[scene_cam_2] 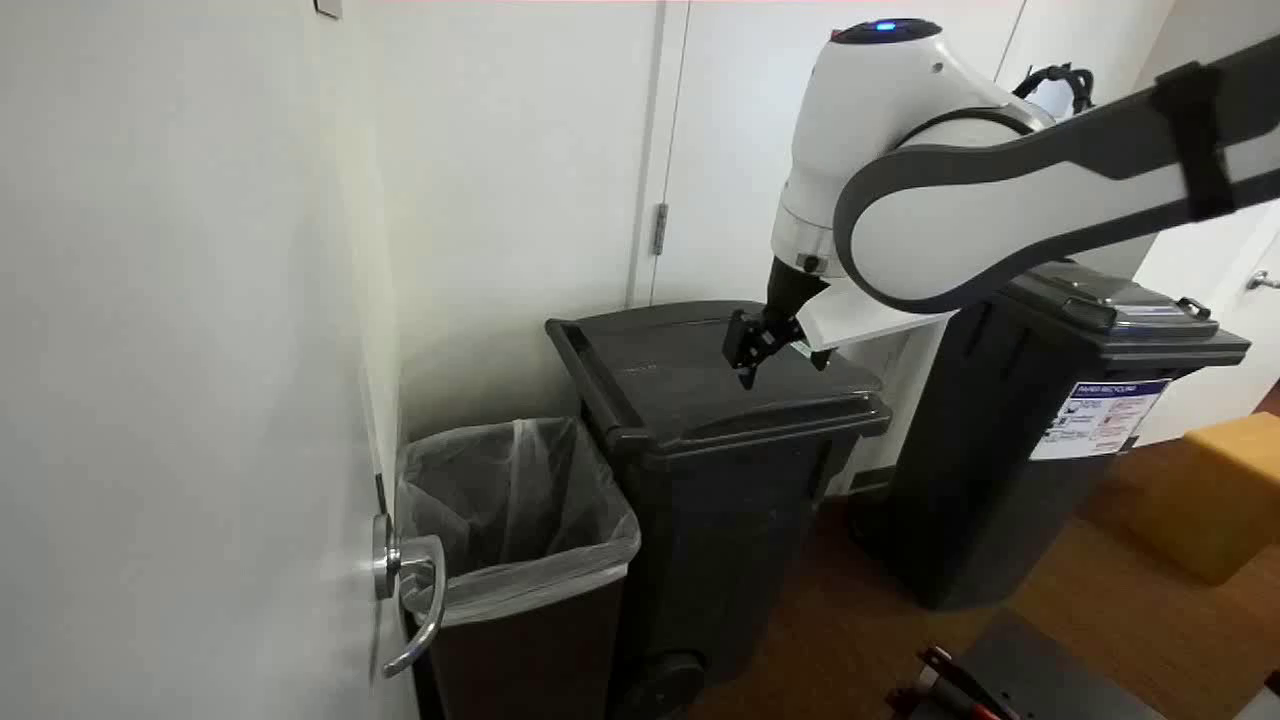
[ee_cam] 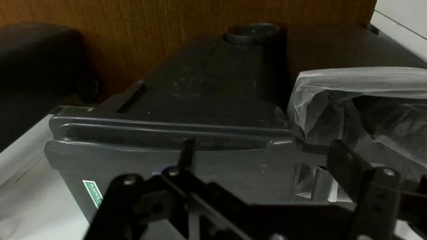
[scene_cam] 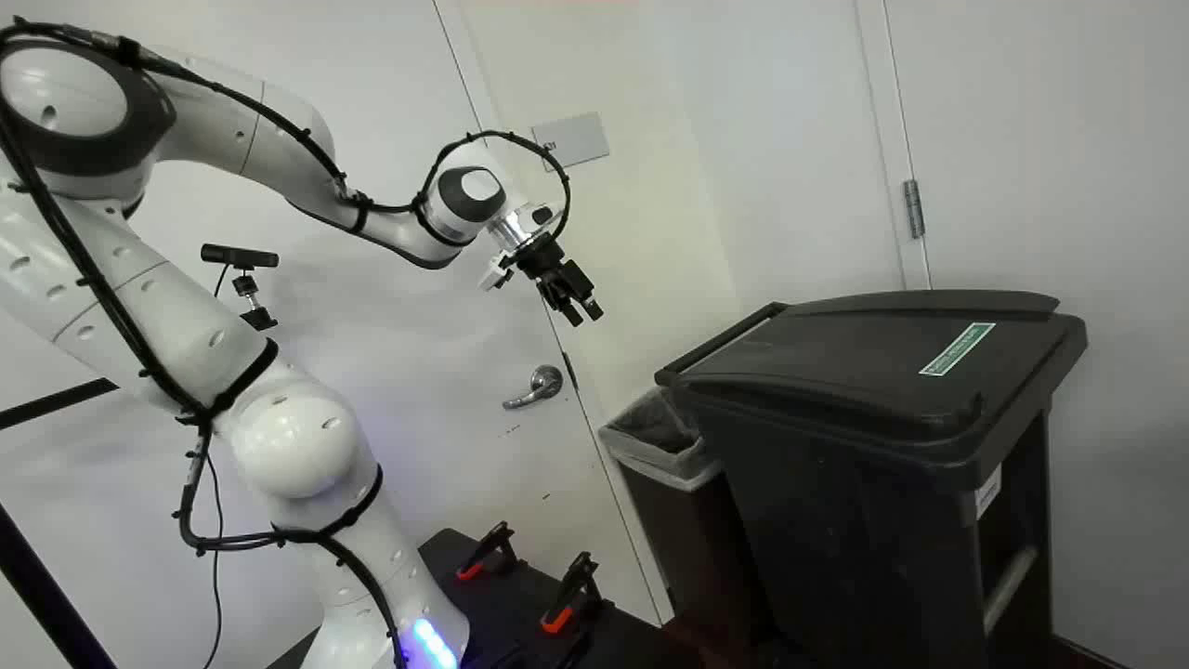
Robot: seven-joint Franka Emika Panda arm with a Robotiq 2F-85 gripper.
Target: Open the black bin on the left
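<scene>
The black bin has its lid shut, with a narrow green label. It stands at the right in an exterior view and mid-frame in an exterior view. In the wrist view its lid and body lie ahead of the fingers, with the label at the lower left. My gripper is open and empty, fingers pointing down. It hangs in the air apart from the bin, on the arm's side of it, in an exterior view. It overlaps the lid in an exterior view. The left finger lies over the middle of the lid and the right one by its right end in the wrist view.
A lined waste bin stands against the black bin, beside a door handle. Another black bin with a paper recycling sign and a yellow box stand on the other side. Clamps sit on the robot's black table.
</scene>
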